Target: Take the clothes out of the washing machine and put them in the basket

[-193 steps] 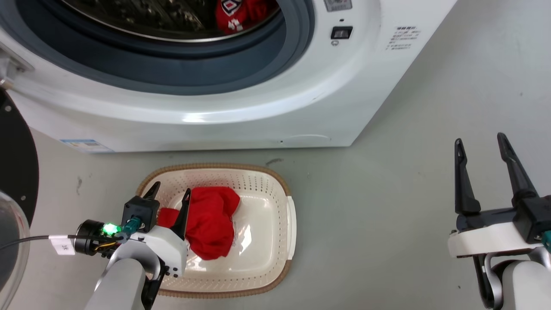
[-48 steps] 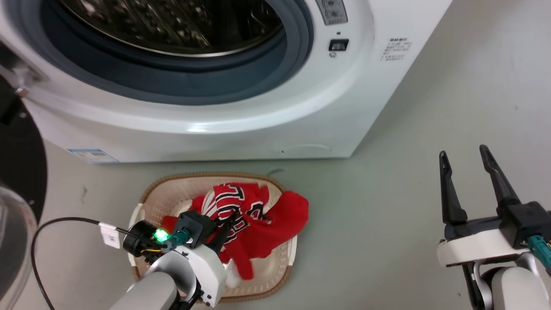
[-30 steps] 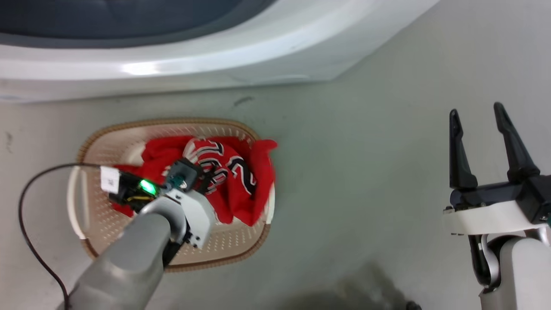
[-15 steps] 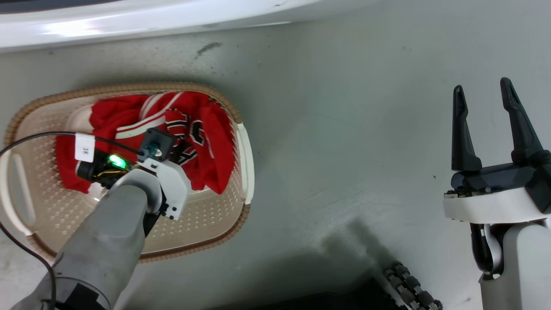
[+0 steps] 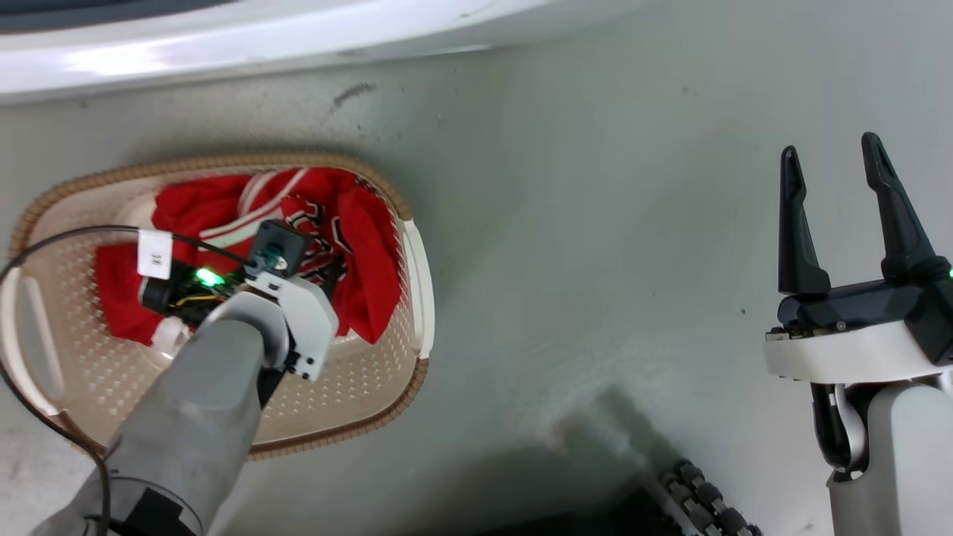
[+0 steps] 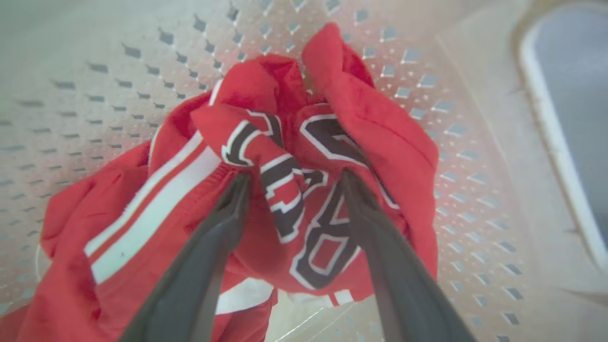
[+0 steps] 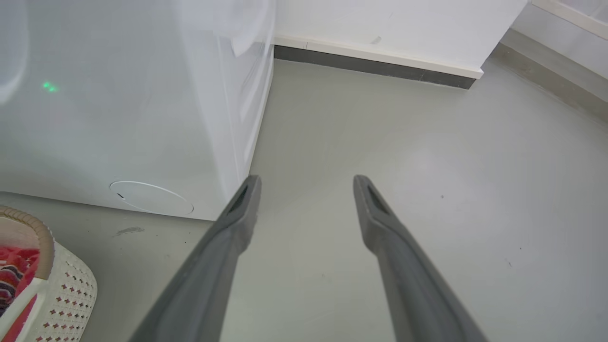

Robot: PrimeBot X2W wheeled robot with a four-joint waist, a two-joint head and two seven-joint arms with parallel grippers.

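Observation:
The low cream basket (image 5: 357,402) stands on the floor in front of the washing machine (image 5: 223,45), whose lower front edge crosses the top of the head view. Both clothes lie in the basket: the red jersey (image 6: 327,142) with black-white lettering on top, a plain red garment (image 5: 119,294) to its left. My left gripper (image 6: 292,178) points down into the basket, open, its fingers (image 6: 228,223) astride a fold of the jersey. My right gripper (image 5: 834,160) hangs open over bare floor, far to the right, holding nothing.
A black cable (image 5: 45,242) loops from my left wrist over the basket's left side. My base's tread (image 5: 707,499) shows at the bottom edge. The right wrist view has the machine's side (image 7: 118,118), the basket rim (image 7: 28,223) and a wall skirting (image 7: 375,66).
The jersey, earlier in the drum, now lies in the basket with its overhanging flap inside the rim. The head camera has tilted down. My left gripper has moved down and turned; the right has also moved down.

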